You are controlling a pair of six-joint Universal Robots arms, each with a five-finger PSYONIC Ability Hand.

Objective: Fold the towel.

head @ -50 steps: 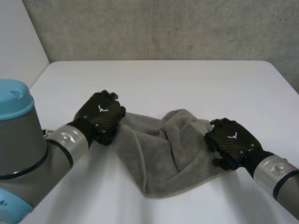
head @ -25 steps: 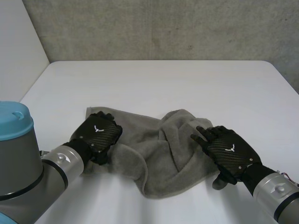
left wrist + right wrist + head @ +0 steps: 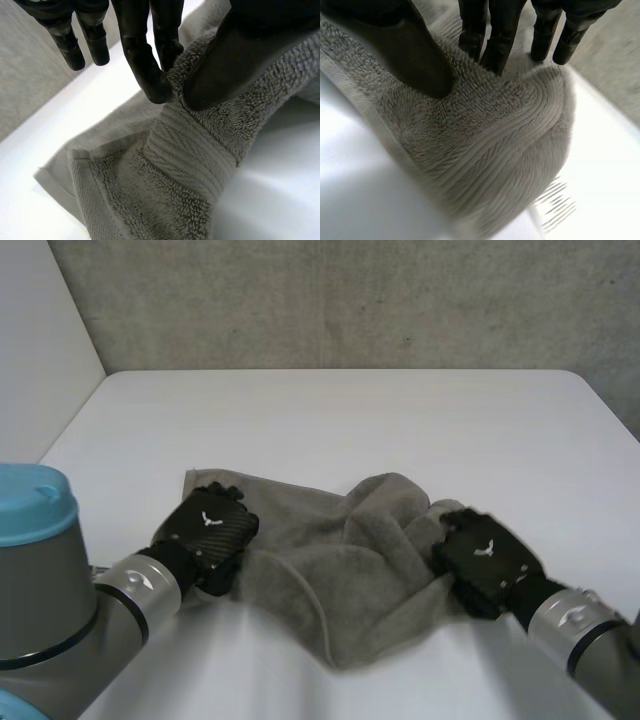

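Towel [image 3: 340, 560], grey, lies rumpled on the white table [image 3: 350, 410], in the near half, between both hands. One flat corner sticks out to the far left and the rest is bunched in folds. Left hand [image 3: 205, 530] sits on the towel's left edge, knuckles up. Its wrist view shows fingers [image 3: 145, 65] and thumb [image 3: 235, 55] pinching a raised fold of cloth between their tips (two other fingers hang free, off the cloth, slightly apart). Right hand [image 3: 485, 558] is on the towel's right edge, curled over a hump of cloth. Its wrist view shows the thumb [image 3: 405, 45] pressed into the terry on one side and the fingers [image 3: 495, 35], close together, dug in on the other, with a bunch of towel gripped between them. Hands are well apart, and the towel's middle lies loose between them.
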